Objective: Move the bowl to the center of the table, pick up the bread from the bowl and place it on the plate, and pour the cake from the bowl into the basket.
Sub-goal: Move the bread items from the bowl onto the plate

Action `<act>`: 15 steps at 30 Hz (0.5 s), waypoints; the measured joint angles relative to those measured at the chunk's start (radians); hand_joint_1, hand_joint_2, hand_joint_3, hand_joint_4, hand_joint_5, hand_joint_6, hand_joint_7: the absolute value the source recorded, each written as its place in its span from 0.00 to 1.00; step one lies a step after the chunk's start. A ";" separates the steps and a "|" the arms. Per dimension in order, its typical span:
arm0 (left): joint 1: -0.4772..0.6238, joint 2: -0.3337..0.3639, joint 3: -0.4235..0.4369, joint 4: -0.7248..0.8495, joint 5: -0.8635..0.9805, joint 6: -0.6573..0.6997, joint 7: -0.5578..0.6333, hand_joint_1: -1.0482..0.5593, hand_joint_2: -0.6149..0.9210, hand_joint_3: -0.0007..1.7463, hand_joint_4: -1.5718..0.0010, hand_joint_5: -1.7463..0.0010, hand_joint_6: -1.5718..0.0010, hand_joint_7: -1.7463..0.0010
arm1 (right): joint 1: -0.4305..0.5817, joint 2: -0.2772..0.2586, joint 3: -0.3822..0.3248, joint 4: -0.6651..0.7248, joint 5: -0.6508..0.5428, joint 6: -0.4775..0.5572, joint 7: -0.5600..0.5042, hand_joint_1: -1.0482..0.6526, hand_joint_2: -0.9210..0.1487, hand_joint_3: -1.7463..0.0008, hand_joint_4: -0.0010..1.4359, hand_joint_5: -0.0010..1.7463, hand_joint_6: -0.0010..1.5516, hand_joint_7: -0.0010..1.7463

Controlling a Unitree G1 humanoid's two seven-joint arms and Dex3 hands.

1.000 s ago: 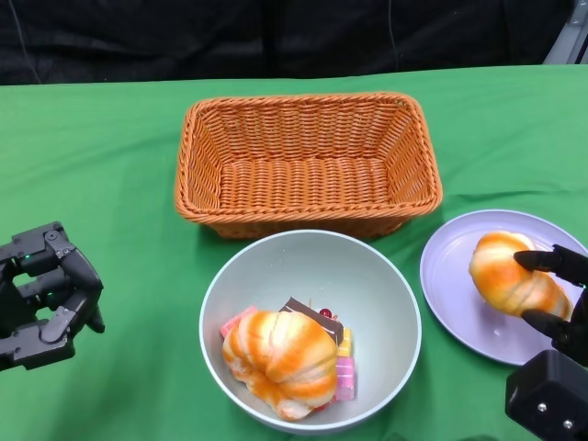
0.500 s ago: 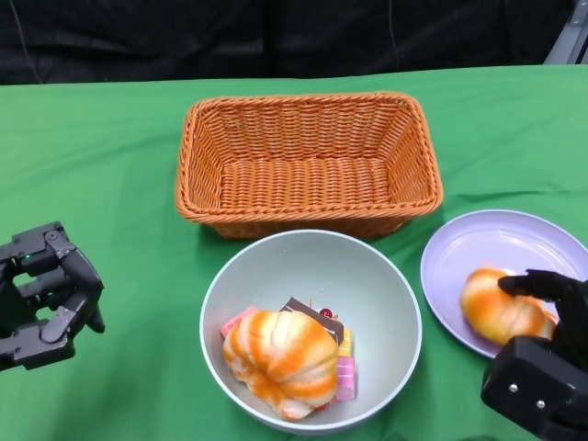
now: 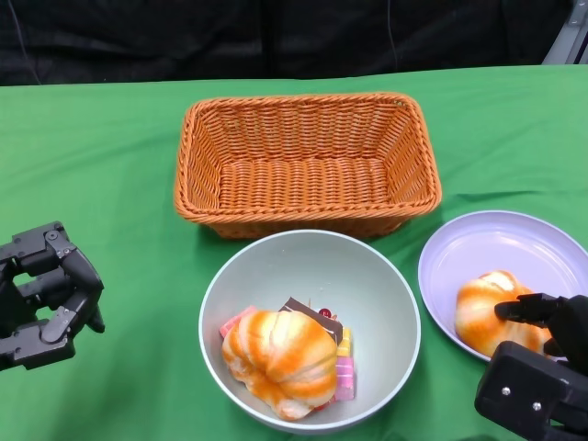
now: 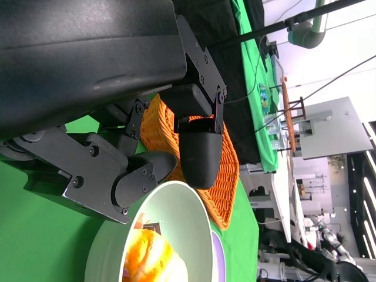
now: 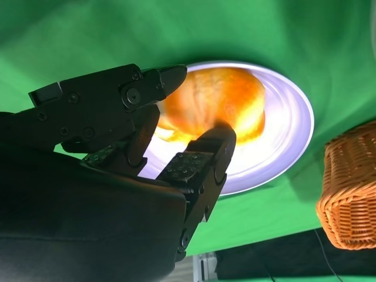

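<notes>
My right hand (image 3: 542,354) sits at the near right edge of the green surface (image 3: 101,165), over the near side of the lavender plate (image 3: 478,248), and its fingers (image 5: 200,158) are opening around a glazed orange bread roll (image 3: 487,308); the right wrist view shows one finger along the top of the roll and another at its lower side, with the roll's underside down on the plate. My left hand (image 3: 41,294) hangs over the surface at the near left, well apart from everything, holding nothing; its fingers are curled partly in, and in the left wrist view the fingertips (image 4: 197,155) stand apart from one another with only air between them. The pale green bowl (image 3: 276,253) stands near the middle of the surface, just in front of the wicker basket (image 3: 308,156) and just beside the plate, its rim close to the basket's front wall though I cannot tell whether they touch. Inside the bowl, toward its near left, lies a second bread roll (image 3: 280,358), and behind and beside it are pieces of cake (image 3: 317,322): a dark brown slice and pink and yellow layered bits, partly hidden under the roll. The basket is rectangular, woven, orange-brown, and sits upright beyond the bowl.
</notes>
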State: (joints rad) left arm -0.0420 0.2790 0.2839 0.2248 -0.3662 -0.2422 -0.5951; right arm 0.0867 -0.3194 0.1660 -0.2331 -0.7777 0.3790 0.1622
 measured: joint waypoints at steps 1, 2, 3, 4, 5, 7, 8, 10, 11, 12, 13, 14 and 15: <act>0.000 0.000 0.000 0.000 0.000 0.000 0.000 0.60 0.79 0.55 0.54 0.05 0.53 0.20 | 0.000 0.000 0.002 -0.005 -0.008 0.011 0.008 0.42 0.03 1.00 0.49 0.04 0.43 0.00; 0.000 0.000 0.000 0.000 0.000 0.000 0.000 0.60 0.79 0.55 0.54 0.05 0.53 0.20 | 0.001 0.000 0.005 -0.012 -0.012 0.022 0.016 0.42 0.03 1.00 0.48 0.03 0.42 0.00; 0.000 0.000 0.000 0.000 0.000 0.000 0.000 0.60 0.79 0.56 0.54 0.05 0.53 0.20 | 0.001 0.000 0.007 -0.018 -0.013 0.031 0.022 0.42 0.03 1.00 0.48 0.03 0.42 0.00; 0.000 0.000 0.000 0.000 0.000 0.000 0.000 0.60 0.79 0.56 0.54 0.05 0.53 0.20 | 0.001 0.000 0.009 -0.022 -0.014 0.036 0.027 0.42 0.03 1.00 0.48 0.03 0.42 0.00; 0.000 0.000 0.000 0.000 0.000 0.000 0.000 0.60 0.79 0.56 0.54 0.04 0.53 0.20 | 0.001 0.000 0.011 -0.024 -0.014 0.039 0.029 0.42 0.03 1.00 0.48 0.02 0.42 0.00; 0.000 0.000 0.000 0.000 -0.001 0.000 0.000 0.61 0.79 0.56 0.55 0.04 0.54 0.20 | 0.001 0.000 0.014 -0.026 -0.018 0.049 0.031 0.41 0.02 1.00 0.47 0.02 0.40 0.00; 0.000 0.000 0.000 0.000 -0.002 0.000 0.000 0.61 0.79 0.56 0.54 0.05 0.53 0.20 | 0.001 0.000 0.017 -0.026 -0.023 0.054 0.031 0.41 0.02 1.00 0.43 0.01 0.36 0.00; 0.000 0.000 0.001 0.001 -0.002 0.000 0.000 0.61 0.79 0.56 0.54 0.05 0.53 0.20 | 0.001 0.000 0.024 -0.028 -0.030 0.058 0.031 0.39 0.02 1.00 0.37 0.00 0.31 0.00; 0.000 0.000 0.001 0.001 -0.002 0.000 0.000 0.61 0.79 0.55 0.54 0.05 0.53 0.21 | 0.002 0.000 0.026 -0.030 -0.031 0.061 0.029 0.39 0.01 1.00 0.33 0.00 0.28 0.00; 0.000 0.000 0.001 0.001 -0.002 0.001 0.000 0.61 0.79 0.55 0.54 0.05 0.53 0.21 | 0.004 0.001 0.028 -0.033 -0.035 0.062 0.022 0.37 0.01 1.00 0.30 0.00 0.24 0.00; 0.000 0.000 0.001 0.001 -0.002 0.002 0.000 0.61 0.79 0.55 0.54 0.05 0.53 0.21 | 0.009 0.001 0.029 -0.040 -0.042 0.062 0.011 0.36 0.01 1.00 0.27 0.00 0.22 0.00; 0.000 0.000 0.001 0.001 -0.002 0.003 0.000 0.61 0.79 0.55 0.55 0.06 0.53 0.21 | 0.013 0.003 0.029 -0.051 -0.047 0.062 0.001 0.35 0.00 1.00 0.25 0.00 0.20 0.00; 0.000 0.000 0.001 0.001 -0.002 0.004 0.000 0.61 0.79 0.55 0.55 0.05 0.53 0.21 | 0.017 0.004 0.029 -0.063 -0.049 0.062 -0.010 0.35 0.00 1.00 0.25 0.00 0.20 0.00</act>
State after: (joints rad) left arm -0.0419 0.2790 0.2846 0.2258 -0.3685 -0.2386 -0.5951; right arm 0.1033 -0.3149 0.1952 -0.2963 -0.8264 0.4406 0.1522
